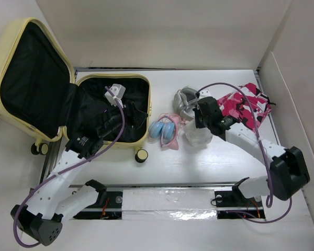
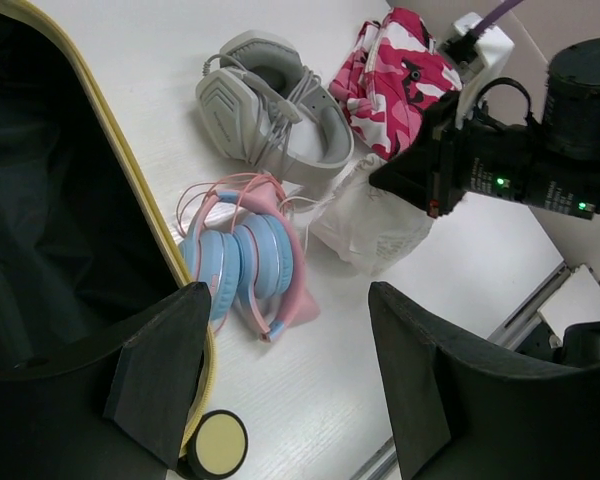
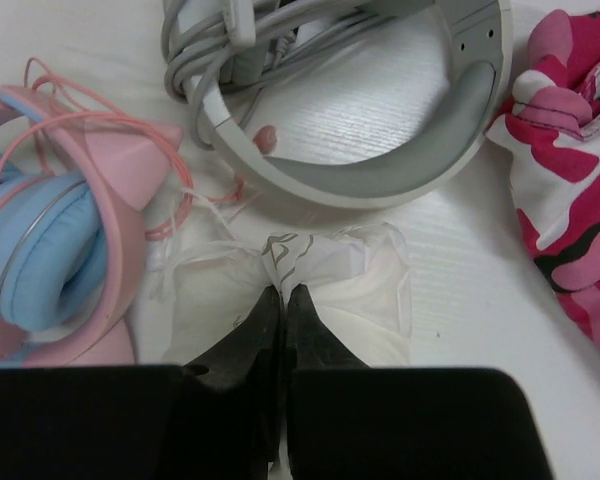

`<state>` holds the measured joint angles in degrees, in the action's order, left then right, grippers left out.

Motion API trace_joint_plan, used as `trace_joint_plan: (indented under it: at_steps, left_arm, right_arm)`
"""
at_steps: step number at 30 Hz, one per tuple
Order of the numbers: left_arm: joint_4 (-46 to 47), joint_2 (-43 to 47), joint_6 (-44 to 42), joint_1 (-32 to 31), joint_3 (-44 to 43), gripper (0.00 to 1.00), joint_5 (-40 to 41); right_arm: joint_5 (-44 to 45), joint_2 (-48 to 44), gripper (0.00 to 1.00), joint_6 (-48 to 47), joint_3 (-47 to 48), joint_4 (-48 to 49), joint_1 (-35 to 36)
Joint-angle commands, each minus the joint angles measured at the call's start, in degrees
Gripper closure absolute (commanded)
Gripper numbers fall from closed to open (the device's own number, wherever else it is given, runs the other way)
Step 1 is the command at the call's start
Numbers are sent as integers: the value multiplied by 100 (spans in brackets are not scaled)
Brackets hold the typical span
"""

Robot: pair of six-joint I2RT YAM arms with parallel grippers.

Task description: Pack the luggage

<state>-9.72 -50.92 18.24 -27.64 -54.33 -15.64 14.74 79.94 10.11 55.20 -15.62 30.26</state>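
Observation:
The luggage, a pale-yellow suitcase with black lining, lies open at the left with its lid tilted back; its rim shows in the left wrist view. My left gripper hovers over the suitcase's base half, open and empty. My right gripper is shut on the top of a white plastic bag that sits on the table, also seen in the left wrist view; the fingertips pinch its crumpled neck.
Pink-and-blue headphones lie between the suitcase and the bag. Grey-white headphones lie behind the bag. A pink camouflage cloth lies at the right. A caster wheel sticks out from the suitcase's near side. A metal rail runs along the near edge.

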Motion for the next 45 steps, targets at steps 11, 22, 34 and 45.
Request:
trace_joint_plan:
  at_steps: [11, 22, 34, 45]
  left_arm:
    - [198, 1451, 92, -5, 80, 44, 1852]
    - [233, 1954, 101, -5, 177, 46, 2558]
    - [251, 1752, 57, -5, 159, 43, 2021]
    - [242, 1453, 13, -5, 159, 43, 1898]
  right_arm:
    - [-813, -368, 100, 114, 1625, 787, 1404]
    - [-2160, 2685, 29, 931, 5265, 1403, 1668]
    - [204, 585, 84, 361, 696, 1579, 430]
    - [-937, 1119, 41, -421, 341, 1211, -363]
